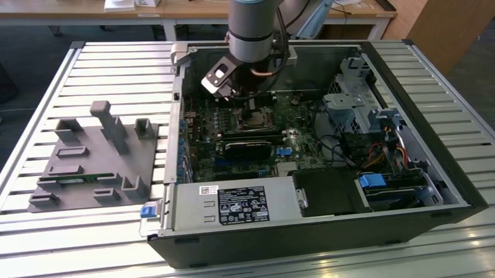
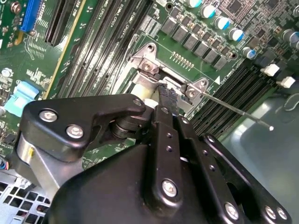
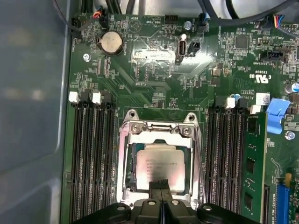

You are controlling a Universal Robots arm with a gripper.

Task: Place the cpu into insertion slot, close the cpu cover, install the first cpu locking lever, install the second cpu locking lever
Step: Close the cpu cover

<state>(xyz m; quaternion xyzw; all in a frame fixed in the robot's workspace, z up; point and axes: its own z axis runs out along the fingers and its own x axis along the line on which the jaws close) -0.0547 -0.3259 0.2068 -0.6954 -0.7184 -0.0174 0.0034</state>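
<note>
The chip (image 3: pixel 161 164) is seated in the socket (image 1: pixel 254 120), which in the exterior view lies toward ten o'clock from the middle of the case (image 1: pixel 309 237). The cover (image 3: pixel 159 132) lies down over it, and the chip's grey face shows through its window. I judge closing the cover to be the step in hand. My fingers (image 3: pixel 160 187) are pinched together with nothing between them, their tip at the cover's edge. I cannot tell whether they are pressing on it.

The second wrist view gives me a thin lever (image 2: pixel 238 111) running out from a hinge corner over the memory slots (image 2: pixel 229 84). It looks free and unlatched. Latching it, I judge, calls for a firm push down and a sideways hook without lifting the cover.

The exterior view adds the setting: the case on the table (image 1: pixel 116 63), with a grey fixture (image 1: pixel 93 162) at nine o'clock of it.
</note>
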